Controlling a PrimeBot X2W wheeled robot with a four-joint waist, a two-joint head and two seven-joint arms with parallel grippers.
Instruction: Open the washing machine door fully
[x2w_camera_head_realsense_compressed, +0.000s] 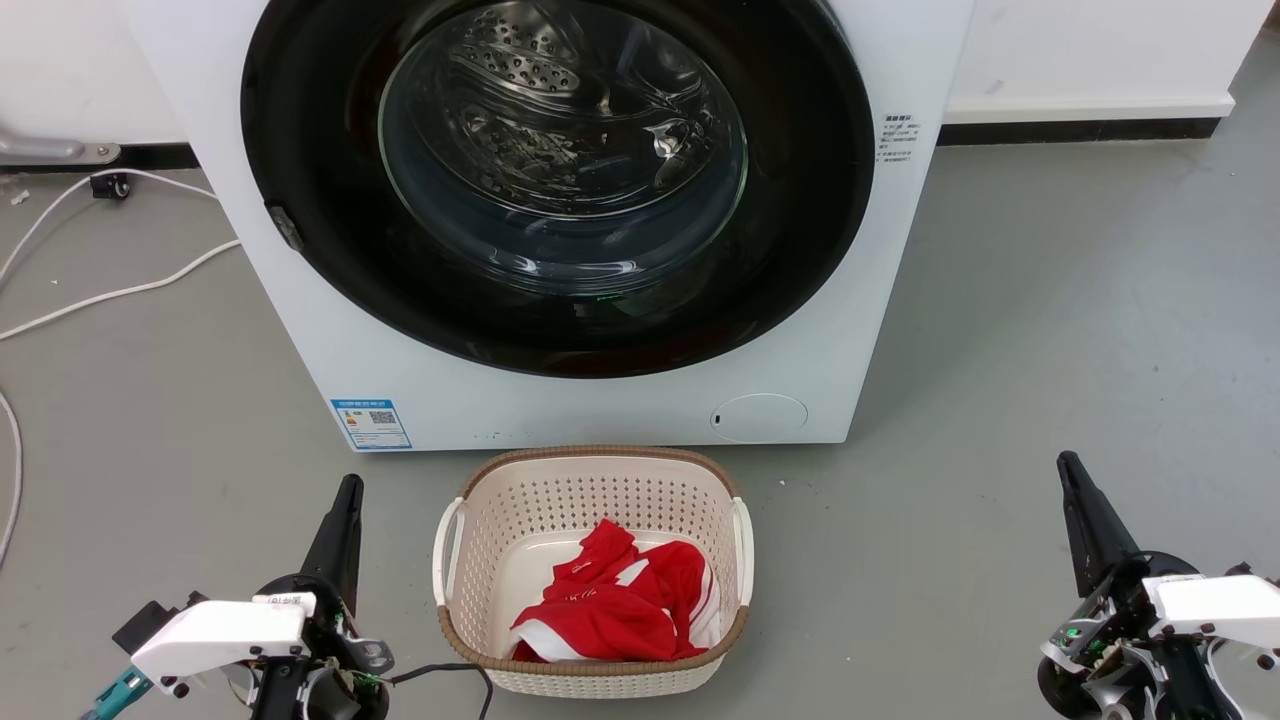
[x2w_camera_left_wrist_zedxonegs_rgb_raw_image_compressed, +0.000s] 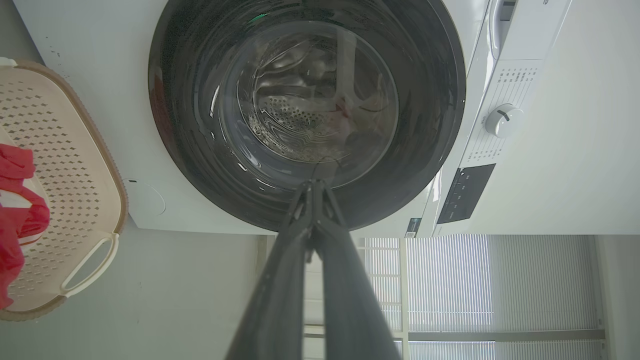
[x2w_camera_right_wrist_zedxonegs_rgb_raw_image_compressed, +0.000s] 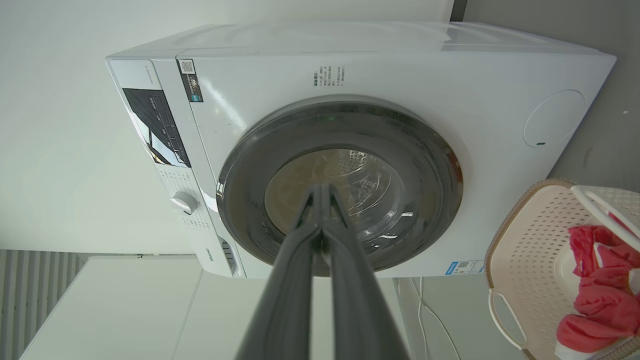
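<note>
Black glossy washing machine door (x2w_camera_head_realsense_compressed: 560, 185) sits shut against white washing machine (x2w_camera_head_realsense_compressed: 620, 412), straight ahead of you; your left tool (x2w_camera_head_realsense_compressed: 349, 492) and right tool (x2w_camera_head_realsense_compressed: 1069, 470) both pinched closed, empty, well apart from door, flanking basket (x2w_camera_head_realsense_compressed: 590, 462)

the left gripper (x2w_camera_left_wrist_zedxonegs_rgb_raw_image_compressed: 313, 186), jaws pressed together, points at the shut washing machine door (x2w_camera_left_wrist_zedxonegs_rgb_raw_image_compressed: 190, 100); a basket (x2w_camera_left_wrist_zedxonegs_rgb_raw_image_compressed: 70, 165) with red cloth (x2w_camera_left_wrist_zedxonegs_rgb_raw_image_compressed: 20, 220) sits beside the washing machine (x2w_camera_left_wrist_zedxonegs_rgb_raw_image_compressed: 85, 85).

No wording is legible. The washing machine (x2w_camera_head_realsense_compressed: 600, 415) carries a blue energy sticker (x2w_camera_head_realsense_compressed: 371, 424) with a QR code and unreadably small print.
</note>
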